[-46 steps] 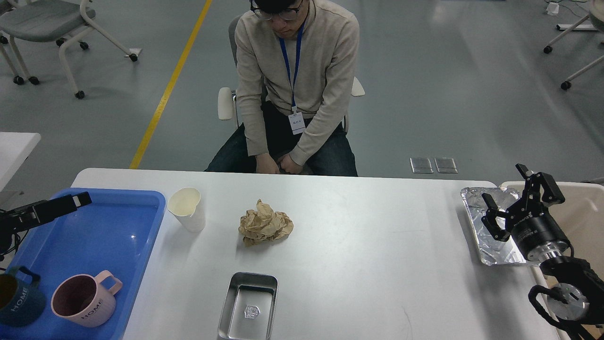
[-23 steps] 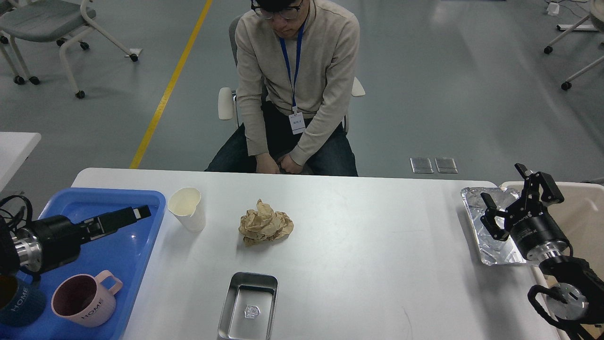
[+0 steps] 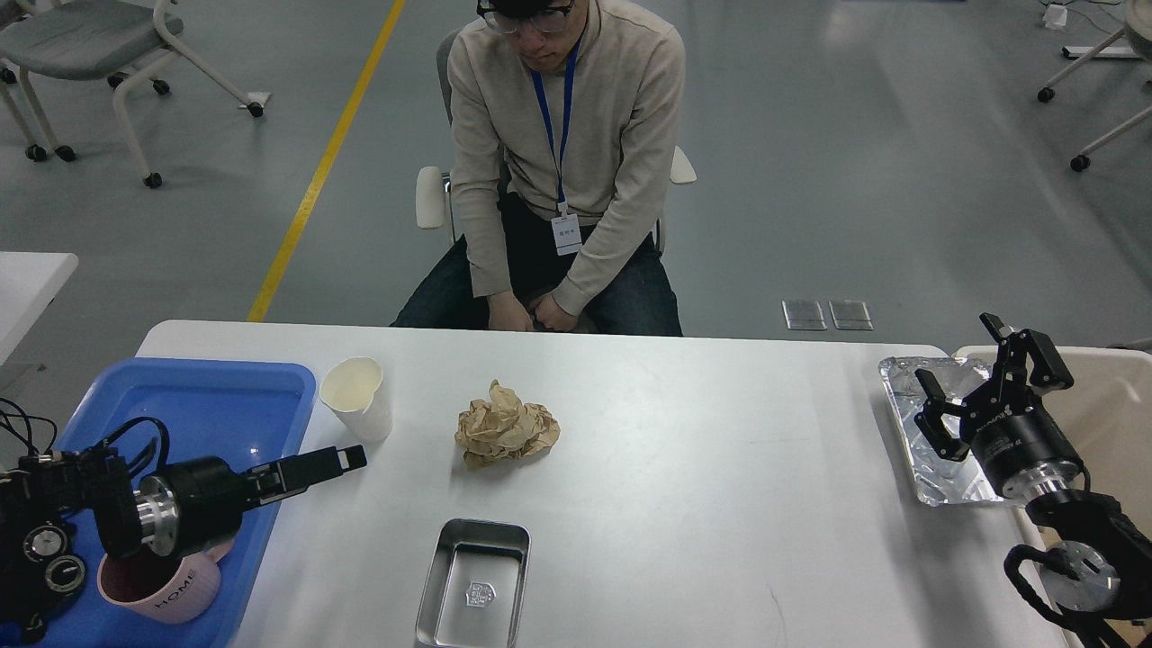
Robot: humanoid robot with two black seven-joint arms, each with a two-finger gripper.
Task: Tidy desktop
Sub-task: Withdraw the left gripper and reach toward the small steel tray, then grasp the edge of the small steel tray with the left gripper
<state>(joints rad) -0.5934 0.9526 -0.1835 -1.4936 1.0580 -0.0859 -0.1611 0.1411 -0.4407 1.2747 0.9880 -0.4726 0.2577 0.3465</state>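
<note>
The white desktop point(image 3: 702, 468) holds a crumpled brown paper ball point(image 3: 506, 432), a white paper cup point(image 3: 358, 398) and an empty steel box point(image 3: 474, 583) near the front edge. A crinkled foil tray point(image 3: 931, 468) lies at the right edge. My left gripper point(image 3: 346, 459) reaches from the blue tray point(image 3: 207, 414) over the desktop, below the cup and left of the paper ball. It is seen side-on and its fingers cannot be told apart. My right gripper point(image 3: 967, 364) is open and empty, hovering over the foil tray.
A pink mug point(image 3: 166, 589) stands in the blue tray, partly hidden by my left arm. A beige bin point(image 3: 1120, 405) stands at the right past the foil tray. A person point(image 3: 562, 162) sits behind the far edge.
My left arm has swung right and toward me, from over the blue tray's far part to past its right rim. The right gripper has barely moved.
</note>
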